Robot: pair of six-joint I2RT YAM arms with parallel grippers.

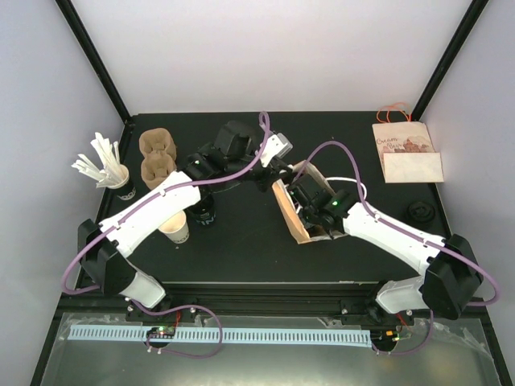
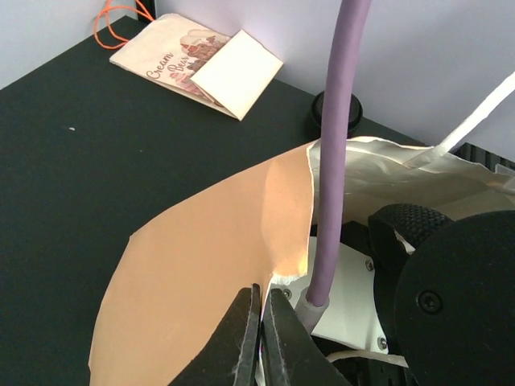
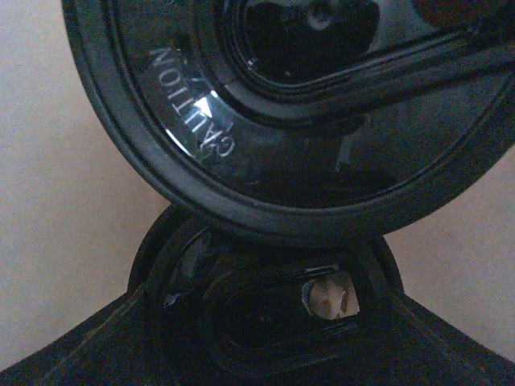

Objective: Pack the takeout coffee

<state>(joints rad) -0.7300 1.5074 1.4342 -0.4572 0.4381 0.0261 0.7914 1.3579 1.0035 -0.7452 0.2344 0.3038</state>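
Lid (image 3: 265,137) close | left tool (image 2: 263,304) pinches bag (image 2: 209,241) | right tool (image 1: 310,201) unclear | black table (image 1: 241,245), pale walls (image 1: 241,48)

Left gripper (image 2: 262,338) pinched shut; 2 arms (image 1: 153,205) reach inward.

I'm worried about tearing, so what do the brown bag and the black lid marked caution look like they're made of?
Bag: thin matte brown paper, probably kraft; it creases, and light glows through it. Lid: glossy moulded black plastic, seemingly; sharp reflections, raised CAUTION lettering.
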